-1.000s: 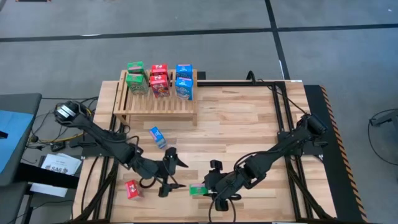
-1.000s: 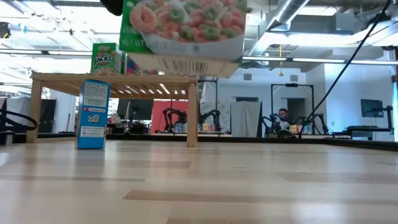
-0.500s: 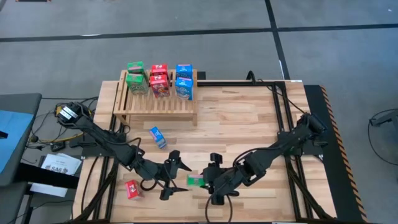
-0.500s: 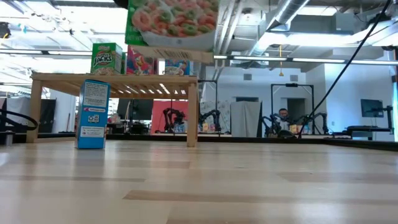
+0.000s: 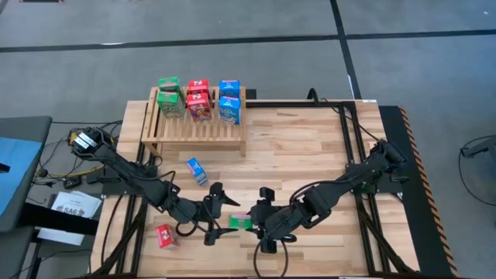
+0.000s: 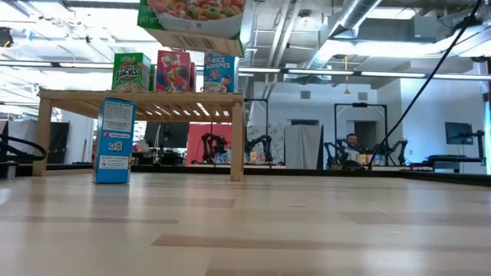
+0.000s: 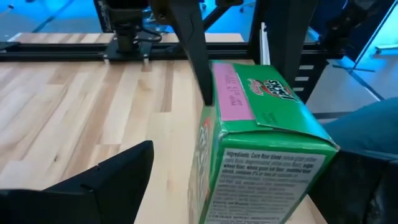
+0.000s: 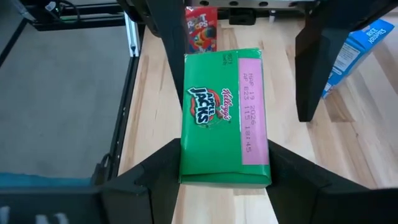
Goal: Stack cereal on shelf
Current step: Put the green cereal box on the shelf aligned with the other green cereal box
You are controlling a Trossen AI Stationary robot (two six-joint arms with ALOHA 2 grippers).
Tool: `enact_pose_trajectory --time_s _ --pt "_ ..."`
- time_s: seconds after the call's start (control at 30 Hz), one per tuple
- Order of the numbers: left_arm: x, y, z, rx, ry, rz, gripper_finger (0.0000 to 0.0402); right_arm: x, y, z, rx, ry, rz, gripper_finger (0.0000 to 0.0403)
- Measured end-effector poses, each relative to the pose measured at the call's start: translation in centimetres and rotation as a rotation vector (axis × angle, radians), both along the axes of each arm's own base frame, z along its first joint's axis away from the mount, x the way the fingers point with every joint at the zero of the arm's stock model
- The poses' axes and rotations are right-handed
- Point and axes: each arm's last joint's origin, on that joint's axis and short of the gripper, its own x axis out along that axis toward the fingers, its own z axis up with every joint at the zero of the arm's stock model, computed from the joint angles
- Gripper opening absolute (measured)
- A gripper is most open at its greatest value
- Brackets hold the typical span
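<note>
My right gripper (image 5: 256, 223) is shut on a green cereal box (image 5: 239, 223) near the table's front middle. The box also shows in the right wrist view (image 8: 224, 112). It hangs high above the table in the low view (image 6: 192, 19). My left gripper (image 5: 223, 215) is open. Its two fingers (image 8: 163, 31) stand on either side of the box's far end without plainly touching it. The wooden slatted shelf (image 5: 194, 128) at the far left carries two green, two red and two blue boxes. My right gripper pinches the green box between its two fingers, on the two broad faces (image 8: 186, 163), at the end nearer its wrist. The fingers come slanting down from the table's right. The box is lifted clear, its dated top panel (image 8: 252, 112) facing up.
A blue box (image 5: 197, 170) stands on the table in front of the shelf. A red box (image 5: 164, 235) lies near the front left corner. Dark frame rails (image 5: 353, 147) run along the table's right side. Bare planks lie in the middle and at the right.
My right gripper has carried the green box toward the table's left edge and a little up, bringing it between my left gripper's open fingers. My left gripper has shifted slightly toward the right. In the low view the box has risen and moved left.
</note>
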Motion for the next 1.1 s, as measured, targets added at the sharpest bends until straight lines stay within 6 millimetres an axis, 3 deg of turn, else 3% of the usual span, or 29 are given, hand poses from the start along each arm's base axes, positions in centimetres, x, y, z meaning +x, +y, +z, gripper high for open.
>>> enact_pose_trajectory --time_s 0.33,0.77,1.1 --pt "0.12 -0.21 0.5 -0.018 -0.043 -0.053 0.0349 -0.02 0.06 0.01 0.002 0.0 0.004 0.0227" --pt "0.11 -0.25 0.52 -0.01 -0.045 -0.06 0.0218 -0.03 0.04 -0.01 0.0 0.002 0.003 0.0227" --pt "0.1 -0.25 0.54 -0.01 -0.046 -0.062 0.0183 -0.03 0.05 -0.01 0.011 0.004 -0.002 0.0227"
